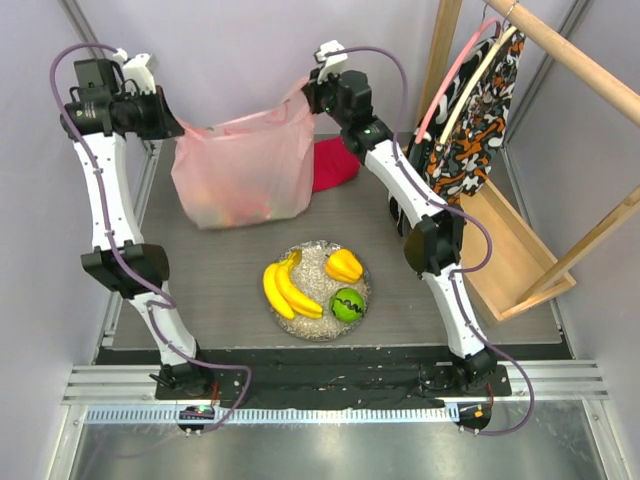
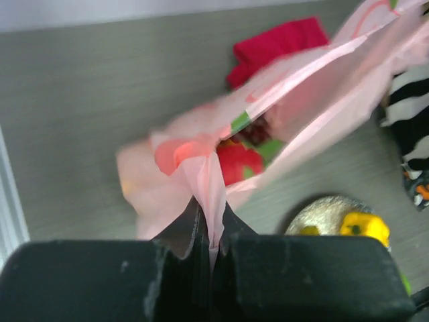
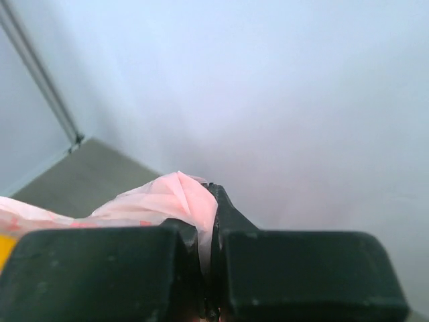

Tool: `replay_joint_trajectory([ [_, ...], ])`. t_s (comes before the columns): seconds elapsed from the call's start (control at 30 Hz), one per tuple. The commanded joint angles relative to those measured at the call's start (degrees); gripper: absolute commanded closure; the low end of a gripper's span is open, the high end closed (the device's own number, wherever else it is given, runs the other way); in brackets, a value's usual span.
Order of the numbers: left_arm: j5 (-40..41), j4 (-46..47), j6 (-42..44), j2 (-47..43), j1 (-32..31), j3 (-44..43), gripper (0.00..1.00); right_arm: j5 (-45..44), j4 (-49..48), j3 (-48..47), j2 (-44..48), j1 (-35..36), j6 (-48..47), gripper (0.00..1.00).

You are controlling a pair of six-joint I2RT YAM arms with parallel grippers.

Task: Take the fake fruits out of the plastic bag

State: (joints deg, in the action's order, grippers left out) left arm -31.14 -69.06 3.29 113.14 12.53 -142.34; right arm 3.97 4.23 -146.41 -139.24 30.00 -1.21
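Holding the pink plastic bag (image 1: 245, 170) upright at the rear of the worktop (image 1: 215, 285) with left claw (image 2: 213, 221) and right claw (image 3: 206, 218) clamped on opposite top edges; fake fruits (image 2: 236, 161) inside, probably needing tipping out next.

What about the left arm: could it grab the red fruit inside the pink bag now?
Probably not: the left gripper is shut on the plastic bag, so it isn't free to take the red fruit inside.
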Motion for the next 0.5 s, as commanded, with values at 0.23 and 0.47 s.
replay_joint_trajectory([
  [0.23,-10.0,11.4,1.7,-27.2,-2.4,31.9,1.0,2.3,-13.3,39.4,33.9,-1.0,-0.9,0.99],
  [0.47,-3.4,-3.2,6.8,-32.4,-5.4,55.9,1.0,4.8,-1.7,71.8,49.6,2.1,1.1,0.95],
])
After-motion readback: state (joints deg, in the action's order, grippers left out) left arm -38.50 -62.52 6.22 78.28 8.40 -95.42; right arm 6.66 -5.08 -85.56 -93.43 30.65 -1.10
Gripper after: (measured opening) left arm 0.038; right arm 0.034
